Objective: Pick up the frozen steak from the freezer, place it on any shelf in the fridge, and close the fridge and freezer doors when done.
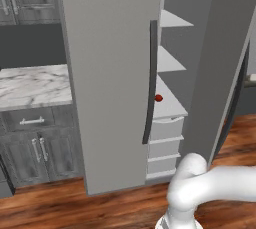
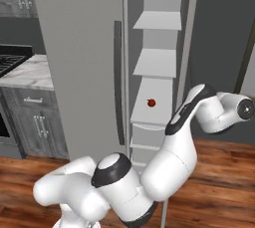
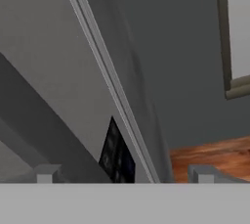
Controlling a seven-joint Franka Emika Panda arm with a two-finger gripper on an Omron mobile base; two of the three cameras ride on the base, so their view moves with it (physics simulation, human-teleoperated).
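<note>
A small red lump [image 1: 158,98] [image 2: 151,103], which looks like the frozen steak, lies on the lowest shelf [image 1: 172,107] of the open fridge compartment. Beside it, the left freezer door [image 1: 110,73] stands shut, with a long dark handle [image 1: 151,83]. To the right, the fridge door [image 1: 220,73] [image 2: 219,38] hangs open. My arm [image 2: 199,107] reaches right toward that door. In the hand view my gripper [image 3: 125,174] is open and holds nothing, its fingertips [image 3: 47,173] on either side of the door's pale edge strip [image 3: 112,86].
White drawers [image 1: 165,130] sit under the lowest shelf, and two more shelves [image 2: 157,62] are above it. A marble counter [image 1: 32,85] with grey cabinets stands to the left, with a stove corner [image 2: 10,60] beyond it. Wooden floor [image 1: 60,203] stretches in front.
</note>
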